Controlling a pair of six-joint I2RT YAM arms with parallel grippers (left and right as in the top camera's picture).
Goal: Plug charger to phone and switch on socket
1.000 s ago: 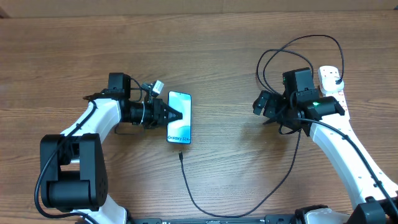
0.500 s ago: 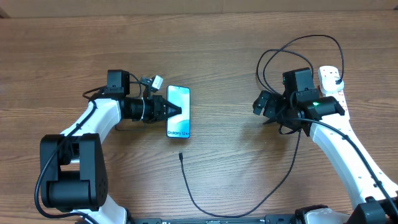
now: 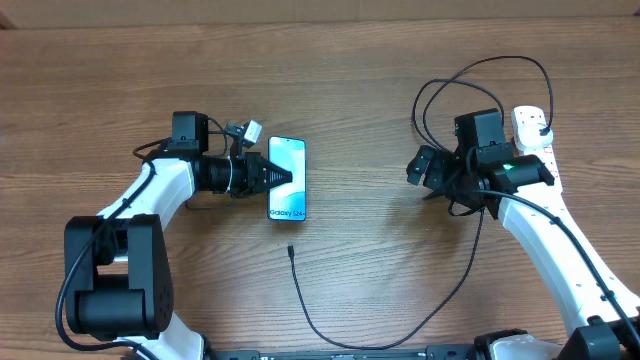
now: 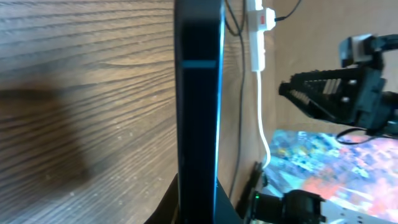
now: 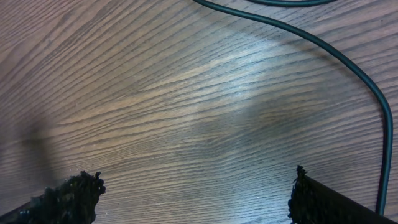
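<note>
- The charger (image 3: 300, 300) lay as a thin black cable on the table (image 3: 380, 80). Its connector tip (image 3: 290, 250) sat in the lower middle of the overhead frame, and the rest ran down, then right and up to loops in the upper right.
- The phone (image 3: 287, 205) was held up off the table left of centre with its screen lit. Its long axis ran top to bottom in the frame, and the lettered short edge faced down.
- The connector tip sat just below that lower edge, apart from it and nearly in line with the long axis. We judged that the plug-in would be a short push up the frame along that axis.
- The left gripper (image 3: 285, 178) came in from the left, clenched on the phone's left edge.
- The right gripper (image 3: 415, 168) hung right of centre with its jaws spread wide over bare wood, grasping nothing. It was well apart from the tip, up and to the right of it.
- The left arm was nearer the tip but occupied, so we reckoned the fetch would fall to the right arm.
- The socket (image 3: 528, 125) sat at the upper right, beside the right arm. We could not read its switch.
</note>
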